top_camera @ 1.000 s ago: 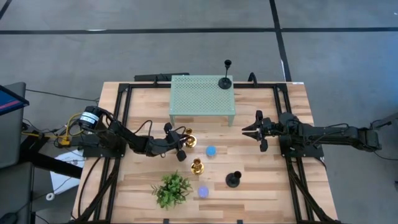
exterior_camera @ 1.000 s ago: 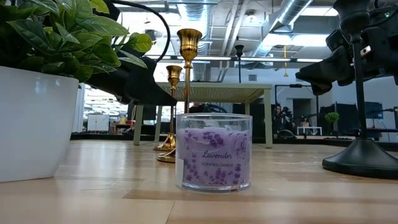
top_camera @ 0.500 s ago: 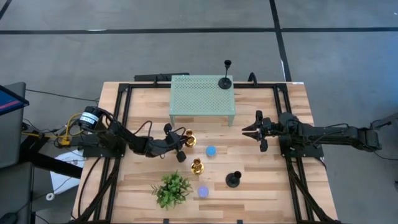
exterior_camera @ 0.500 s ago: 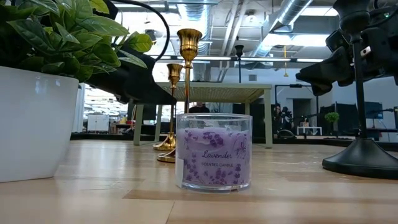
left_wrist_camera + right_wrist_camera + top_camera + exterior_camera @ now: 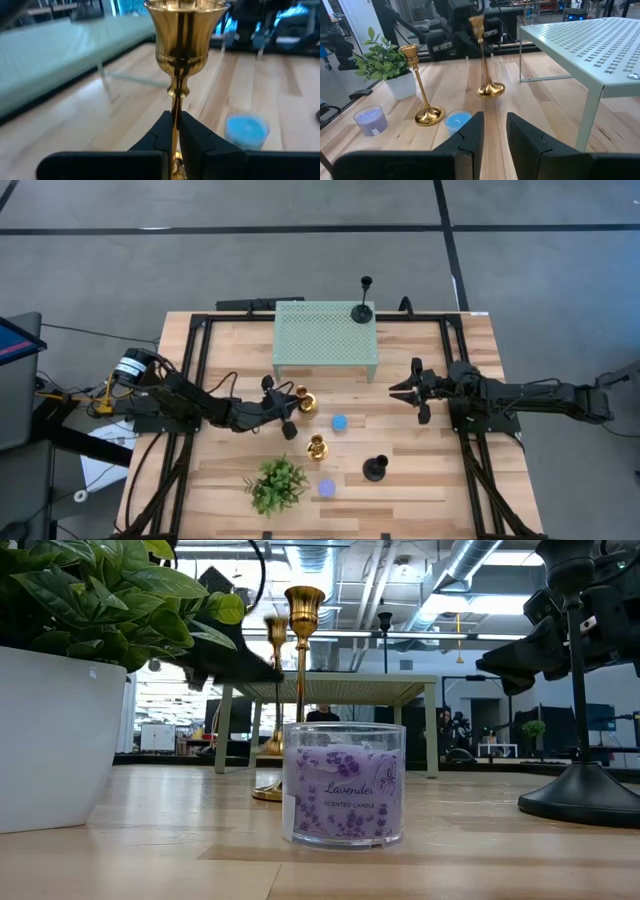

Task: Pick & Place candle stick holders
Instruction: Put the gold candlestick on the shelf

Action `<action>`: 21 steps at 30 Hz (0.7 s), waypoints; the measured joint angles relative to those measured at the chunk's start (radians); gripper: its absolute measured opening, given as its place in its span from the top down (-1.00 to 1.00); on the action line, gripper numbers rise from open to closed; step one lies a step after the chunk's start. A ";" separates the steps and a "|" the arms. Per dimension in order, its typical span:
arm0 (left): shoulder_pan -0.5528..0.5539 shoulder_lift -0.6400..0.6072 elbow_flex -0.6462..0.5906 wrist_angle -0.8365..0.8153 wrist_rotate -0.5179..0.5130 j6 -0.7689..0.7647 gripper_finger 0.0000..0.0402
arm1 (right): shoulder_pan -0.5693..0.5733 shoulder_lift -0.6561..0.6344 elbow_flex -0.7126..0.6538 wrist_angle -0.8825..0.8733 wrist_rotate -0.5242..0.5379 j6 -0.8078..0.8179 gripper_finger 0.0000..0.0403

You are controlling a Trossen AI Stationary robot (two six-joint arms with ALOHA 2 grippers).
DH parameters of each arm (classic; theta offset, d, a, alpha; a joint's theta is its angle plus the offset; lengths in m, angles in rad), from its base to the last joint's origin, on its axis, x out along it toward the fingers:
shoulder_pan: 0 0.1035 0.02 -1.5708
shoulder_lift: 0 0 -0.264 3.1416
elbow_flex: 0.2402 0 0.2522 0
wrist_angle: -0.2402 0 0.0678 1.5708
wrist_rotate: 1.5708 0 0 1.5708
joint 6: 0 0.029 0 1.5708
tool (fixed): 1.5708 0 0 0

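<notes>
One gold holder (image 5: 304,401) raised, four total.

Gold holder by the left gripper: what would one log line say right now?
left gripper: shut on gold holder, lifted | right gripper: waiting, open

In the left wrist view we lose the gold holder's (image 5: 180,45) base behind the left gripper (image 5: 176,131). In the low view that holder (image 5: 276,640) is blurred, the plant (image 5: 95,600) runs off the edge, and the near black holder's (image 5: 580,790) base is cut short.
</notes>
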 joint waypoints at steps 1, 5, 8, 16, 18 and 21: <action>0.000 -0.019 0.000 0.000 0.000 0.009 0.91 | 0.000 0.000 0.000 -0.001 0.000 0.000 0.63; 0.000 -0.104 0.000 -0.003 0.000 0.053 0.93 | 0.000 0.000 0.000 -0.003 0.000 0.000 0.63; 0.000 -0.165 0.000 -0.004 0.000 0.088 0.93 | 0.000 0.000 0.000 -0.003 0.000 0.000 0.63; 0.012 -0.279 0.123 -0.203 0.004 0.212 0.94 | 0.000 0.000 0.000 -0.007 0.000 0.000 0.63; 0.027 -0.283 0.214 -0.350 0.007 0.234 0.93 | 0.000 0.000 0.000 -0.008 0.000 0.000 0.63; 0.075 -0.280 0.349 -0.558 0.007 0.256 0.92 | 0.000 0.000 0.000 -0.012 0.000 0.000 0.63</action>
